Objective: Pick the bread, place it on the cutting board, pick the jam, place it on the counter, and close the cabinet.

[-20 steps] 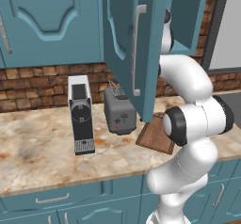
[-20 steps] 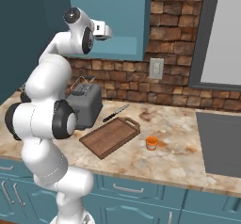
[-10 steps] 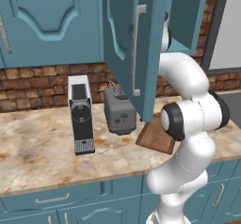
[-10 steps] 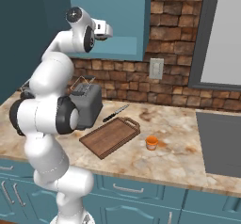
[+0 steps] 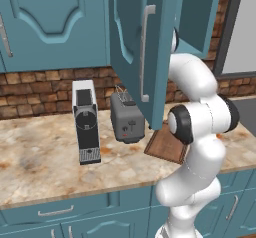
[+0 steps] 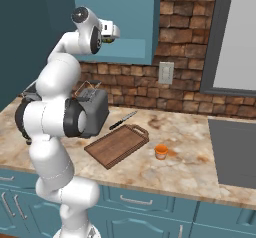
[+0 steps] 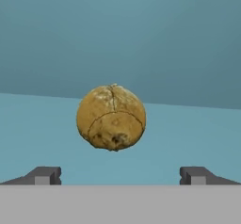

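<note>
The bread (image 7: 111, 117) has a matt, rough, crackled tan crust. The cutting board (image 6: 117, 144) looks like dark, matt wood with visible grain. The counter (image 6: 190, 157) is smooth marbled stone with a soft sheen. The cabinet (image 5: 132, 47) door is smooth, matt teal paint, its handle (image 5: 144, 52) brushed silver metal. The toaster (image 5: 127, 118) appears dull grey metal, and the wall (image 6: 187, 42) rough brick.

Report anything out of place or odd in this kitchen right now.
The cabinet door hangs wide open over the counter. The bread sits on a teal shelf in front of the open gripper, not on the cutting board, which is bare. The jam stands upright on the counter. Nothing looks spilled or damaged.
</note>
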